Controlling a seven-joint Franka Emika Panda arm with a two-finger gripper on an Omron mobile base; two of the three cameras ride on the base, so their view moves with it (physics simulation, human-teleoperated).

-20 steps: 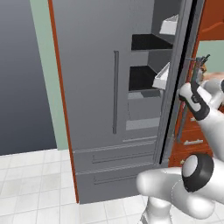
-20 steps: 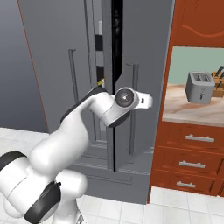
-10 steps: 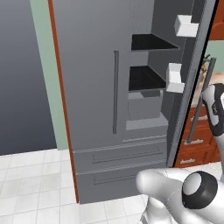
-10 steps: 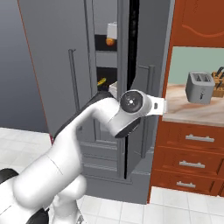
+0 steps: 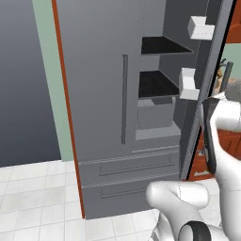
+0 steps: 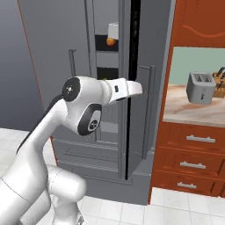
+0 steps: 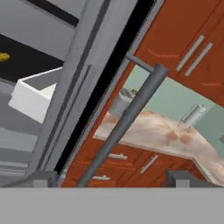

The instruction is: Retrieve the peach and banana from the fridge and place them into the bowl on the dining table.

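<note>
The grey fridge [image 5: 99,94] stands with its right door [image 6: 151,44] swung open. On an upper dark shelf lies the orange-red peach [image 6: 111,41], below a white door bin [image 6: 113,30]. A bit of the yellow banana [image 7: 3,57] shows on a dark shelf at the left edge of the hand view. My gripper [image 7: 111,177] is open, and the door's grey bar handle [image 7: 127,118] runs between its spread fingertips [image 7: 41,177] without being gripped. My hand [image 6: 129,88] reaches toward the door's edge. The bowl and the dining table are out of view.
Right of the fridge are red-brown drawers [image 6: 193,149] under a marbled counter [image 6: 193,110] with a toaster [image 6: 201,88]. Red-brown upper cabinets [image 7: 183,39] hang above. White bins [image 5: 201,27] line the open door. White tiled floor [image 5: 33,202] lies to the left.
My gripper has gone from shut on the door handle to open, letting it go. The right door has swung wider, so the shelves and the peach now show.
</note>
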